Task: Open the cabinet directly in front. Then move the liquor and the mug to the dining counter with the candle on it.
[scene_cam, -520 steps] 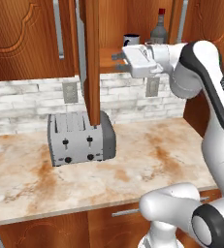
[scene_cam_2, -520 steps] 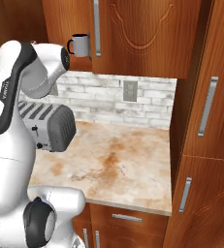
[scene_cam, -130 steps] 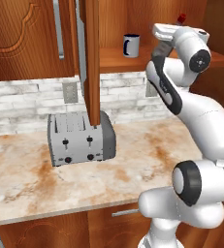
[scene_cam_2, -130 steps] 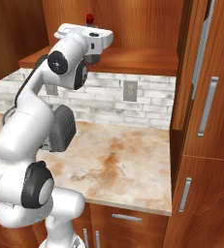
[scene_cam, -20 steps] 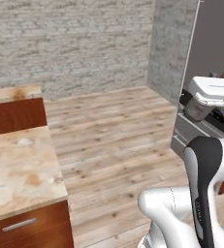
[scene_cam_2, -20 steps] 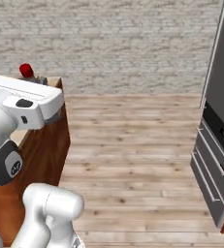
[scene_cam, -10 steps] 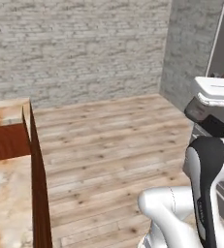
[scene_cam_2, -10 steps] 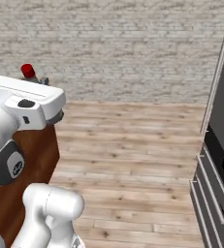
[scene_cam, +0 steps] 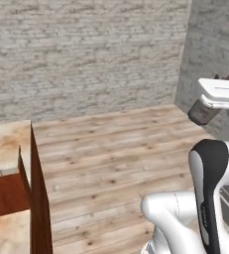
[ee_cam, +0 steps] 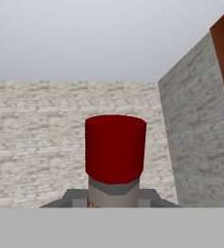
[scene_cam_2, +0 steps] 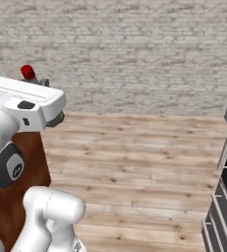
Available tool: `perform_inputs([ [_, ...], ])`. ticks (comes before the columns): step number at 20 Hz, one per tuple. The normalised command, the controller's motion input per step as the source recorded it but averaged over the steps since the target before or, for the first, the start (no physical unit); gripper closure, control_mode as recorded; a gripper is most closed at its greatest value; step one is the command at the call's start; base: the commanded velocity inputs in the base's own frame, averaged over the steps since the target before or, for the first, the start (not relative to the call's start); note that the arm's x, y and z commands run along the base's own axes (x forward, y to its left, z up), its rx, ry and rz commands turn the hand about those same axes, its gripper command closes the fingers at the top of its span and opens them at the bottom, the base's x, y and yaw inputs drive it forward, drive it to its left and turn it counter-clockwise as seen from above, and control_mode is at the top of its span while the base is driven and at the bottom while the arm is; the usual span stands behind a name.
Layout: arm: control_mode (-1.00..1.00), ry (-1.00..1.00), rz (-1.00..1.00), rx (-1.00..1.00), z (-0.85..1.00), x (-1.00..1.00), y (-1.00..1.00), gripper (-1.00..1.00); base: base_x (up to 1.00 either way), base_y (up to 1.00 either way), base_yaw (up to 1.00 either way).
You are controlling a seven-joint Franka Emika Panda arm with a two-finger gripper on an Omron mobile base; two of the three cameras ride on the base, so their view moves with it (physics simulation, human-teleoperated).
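Hand view is showing the liquor's (ee_cam: pixel 115 160) red cap poking up between the gripper (ee_cam: pixel 114 199) fingers, which look like they're gripping its neck.

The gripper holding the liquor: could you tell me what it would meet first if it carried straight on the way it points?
Probably the grey brick wall facing the gripper, beyond the liquor; nothing nearer shows, though depth is unclear.

A red cap (ee_cam: pixel 115 147) over a grey neck is shown on the liquor (ee_cam: pixel 114 192). Pale grey brick wall (scene_cam: pixel 86 54); light wood-plank floor (scene_cam_2: pixel 144 162); reddish-brown cabinet panel (scene_cam: pixel 39 198).
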Motion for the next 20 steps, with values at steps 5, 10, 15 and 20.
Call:
perform_inputs([
  [5,1.0,0.0,0.0,0.0,0.0,0.0,0.0,1.0,1.0,-0.16,0.03],
  [10,1.0,0.0,0.0,0.0,0.0,0.0,0.0,1.0,1.0,-0.35,0.06],
  [15,1.0,0.0,0.0,0.0,0.0,0.0,0.0,1.0,1.0,-0.49,0.12],
  [20,1.0,0.0,0.0,0.0,0.0,0.0,0.0,1.0,1.0,-0.48,0.22],
])
